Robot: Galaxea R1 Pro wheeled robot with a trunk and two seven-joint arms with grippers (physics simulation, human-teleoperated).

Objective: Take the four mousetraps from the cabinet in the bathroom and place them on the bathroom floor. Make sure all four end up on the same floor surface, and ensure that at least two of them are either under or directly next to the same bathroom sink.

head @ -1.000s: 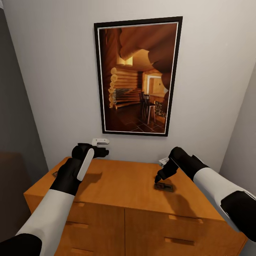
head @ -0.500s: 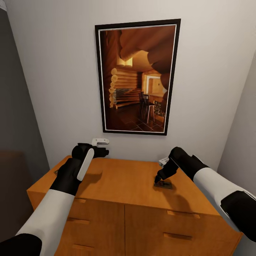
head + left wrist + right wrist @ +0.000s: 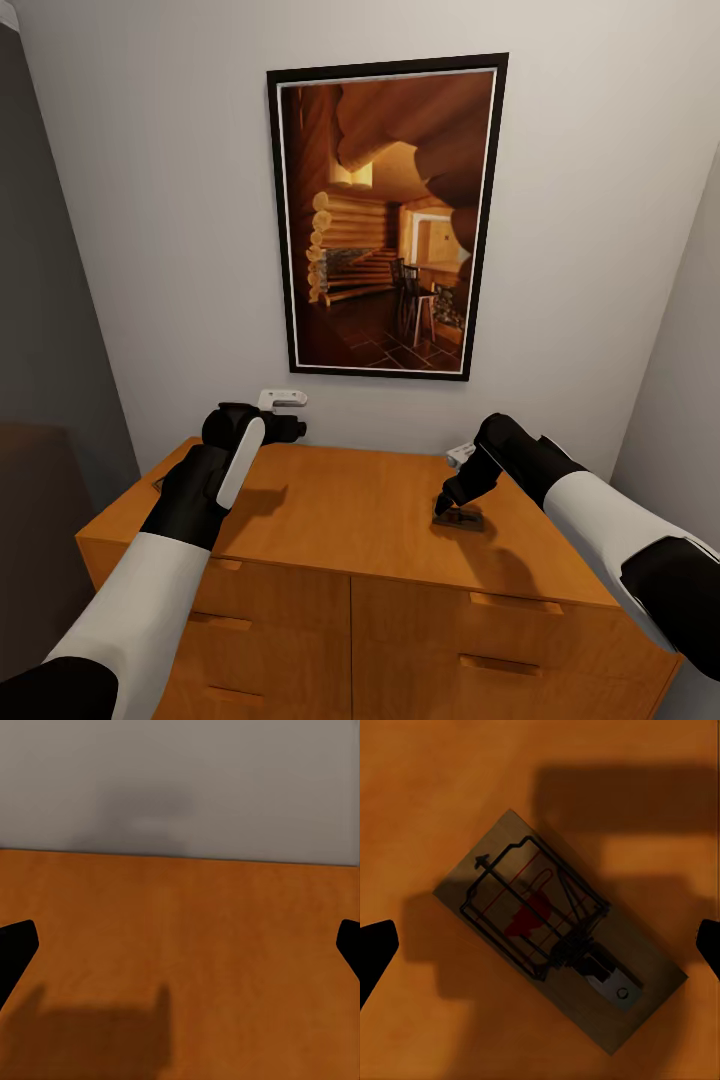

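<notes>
Right tool point(image 3: 442, 510) held spread wide over mousetrap point(image 3: 461, 518) lying flat on cabinet point(image 3: 350, 520) top, lower right of frame. Left tool point(image 3: 180, 945) spread wide above bare wood.

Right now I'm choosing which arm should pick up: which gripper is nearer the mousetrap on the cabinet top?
Right. The right gripper hangs directly over the mousetrap, jaws open. The left gripper is across the cabinet, near the wall.

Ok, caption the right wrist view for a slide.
Open right gripper poised over a mousetrap lying flat on the orange-brown cabinet top.
</notes>
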